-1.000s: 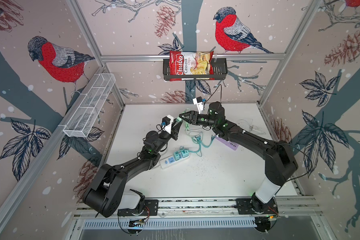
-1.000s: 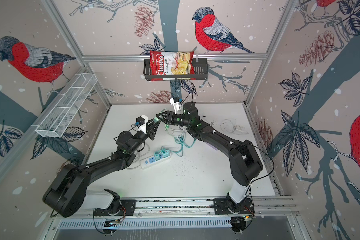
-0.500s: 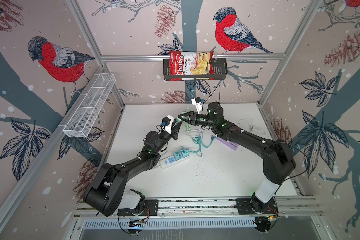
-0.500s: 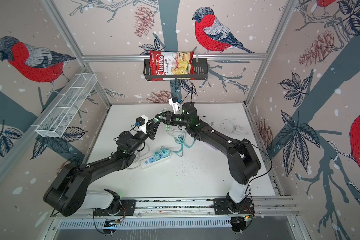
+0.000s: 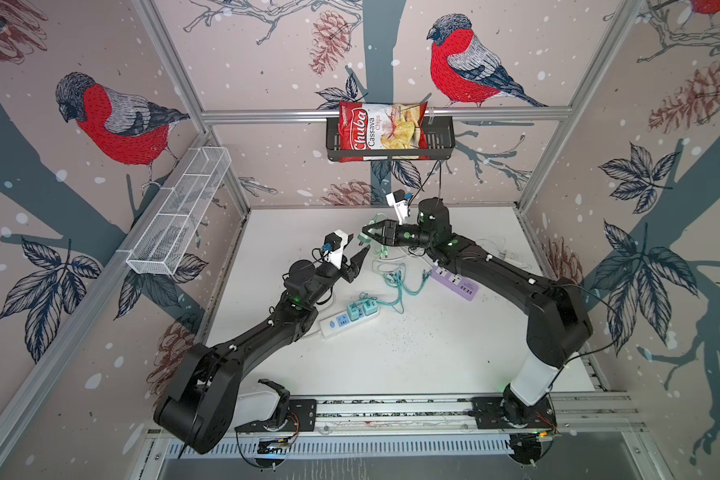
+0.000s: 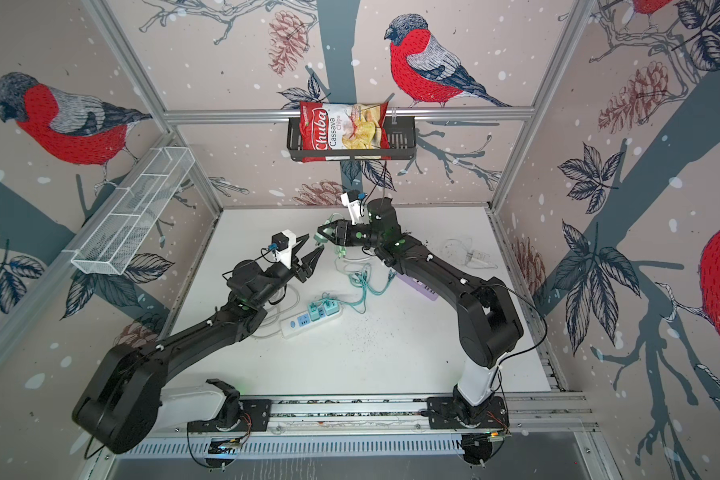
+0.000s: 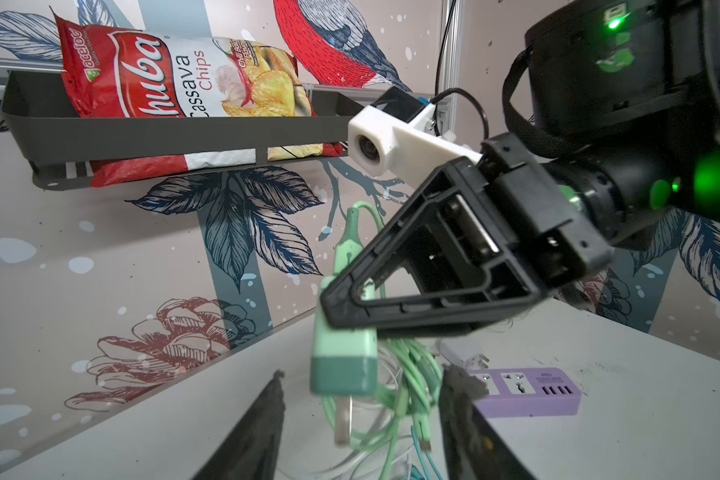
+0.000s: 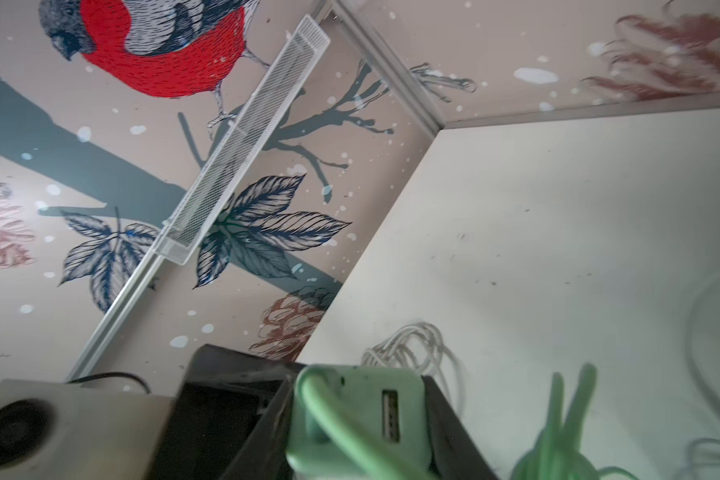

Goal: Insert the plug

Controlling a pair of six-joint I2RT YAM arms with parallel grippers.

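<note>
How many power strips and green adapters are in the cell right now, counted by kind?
Power strips: 2 (white strip, purple strip)
Green adapters: 3 (two plugged into the white strip, one green adapter held in the right gripper)
Total: 5

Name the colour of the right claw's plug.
Mint-green plastic plug, darker green prong end; best in left wrist view.

Soft, even light is filling both top views — shadows lying faint, walls bowing at edges. Right wrist pic is blurring, plug smearing; green LED is glaring in left wrist.
</note>
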